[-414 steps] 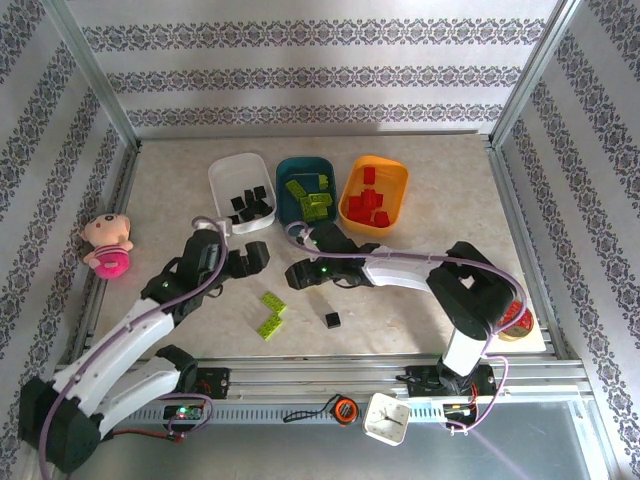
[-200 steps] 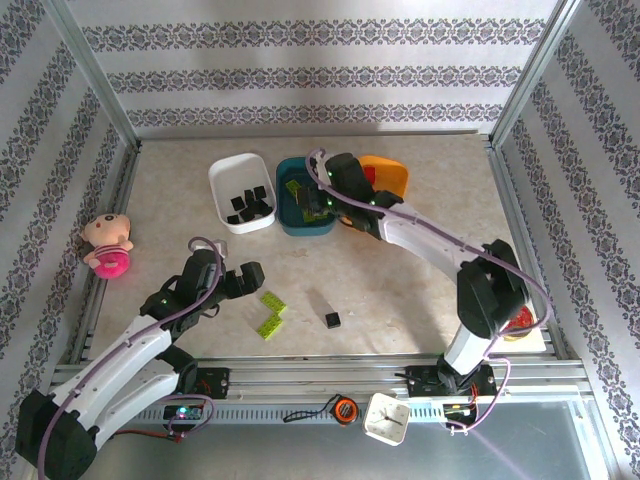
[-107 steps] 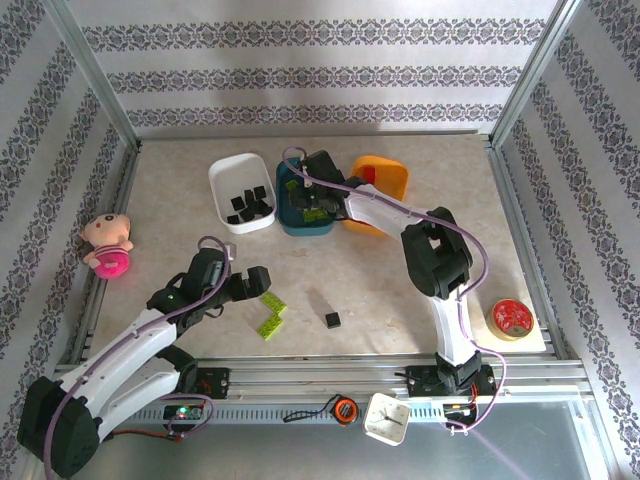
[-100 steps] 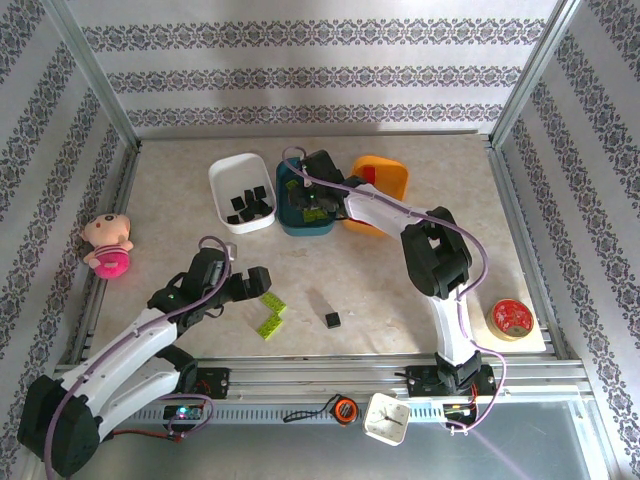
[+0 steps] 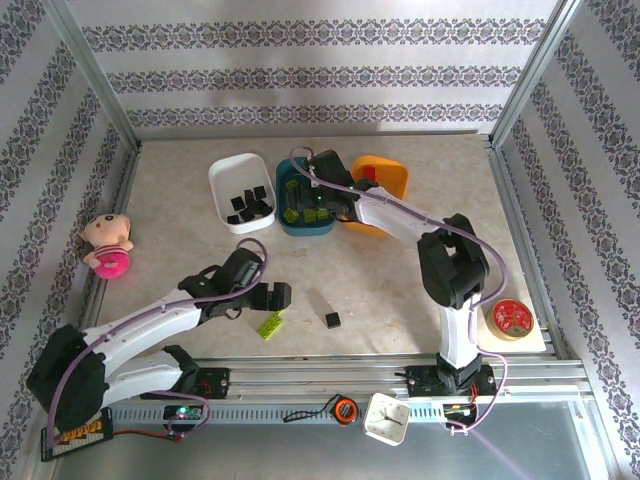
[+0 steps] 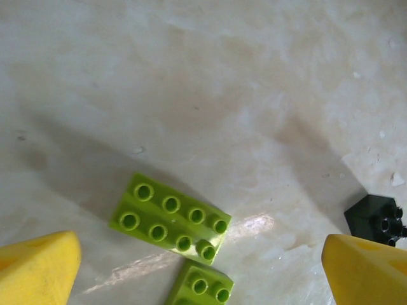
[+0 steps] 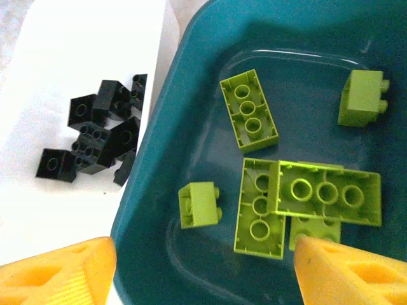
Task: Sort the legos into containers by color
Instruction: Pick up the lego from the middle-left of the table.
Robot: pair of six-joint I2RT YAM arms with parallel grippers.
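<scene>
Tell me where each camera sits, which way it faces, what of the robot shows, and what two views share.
Top external: above and behind the bases, looking down across the table; both arms, left gripper, right gripper.
Left wrist: facing down at a lime green brick; its yellow fingertips.
Right wrist: facing down into the dark teal tub; its yellow fingertips.
Shared: top and right wrist both show the white tub of black bricks.

From above, your right arm (image 5: 390, 212) covers the near-left part of the orange tub (image 5: 392, 178), so you cannot count its contents. On the left wrist camera, the lower lime brick (image 6: 202, 287) is cut off by the bottom edge. The black brick (image 6: 374, 218) sits partly behind a yellow fingertip (image 6: 365, 270). The right wrist camera crops the white tub (image 7: 63, 51) at its left edge.
</scene>
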